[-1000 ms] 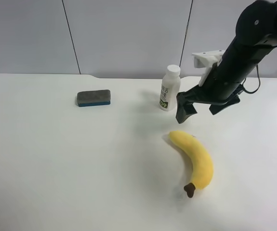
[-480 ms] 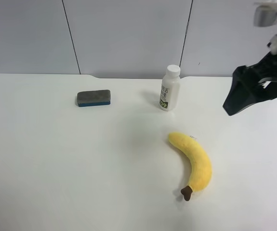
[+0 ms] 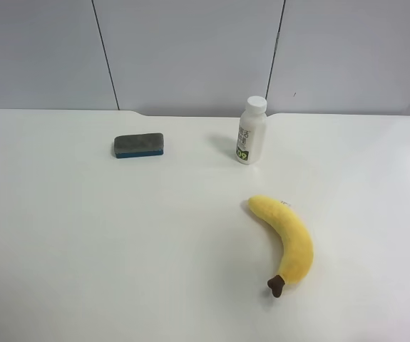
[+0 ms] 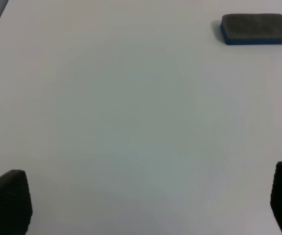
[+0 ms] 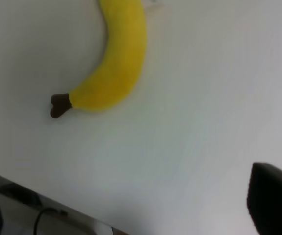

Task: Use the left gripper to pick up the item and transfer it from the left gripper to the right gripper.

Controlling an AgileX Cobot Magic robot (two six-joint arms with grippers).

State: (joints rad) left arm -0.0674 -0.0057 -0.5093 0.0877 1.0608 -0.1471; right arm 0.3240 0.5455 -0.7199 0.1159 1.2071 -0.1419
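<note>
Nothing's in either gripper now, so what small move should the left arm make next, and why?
Probably keep the left end effector still while the right arm withdraws from the banana. It is open over bare table with only the eraser in the left wrist view, while the banana lies free in front of the white bottle.

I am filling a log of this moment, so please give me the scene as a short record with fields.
surface: white table
banana: lies flat, dark stem toward the near edge
bottle: upright, beyond the banana, apart from it
eraser: lies flat, alone
left pincer: open, holds nothing
right pincer: dark tip shows, open, holds nothing
</note>
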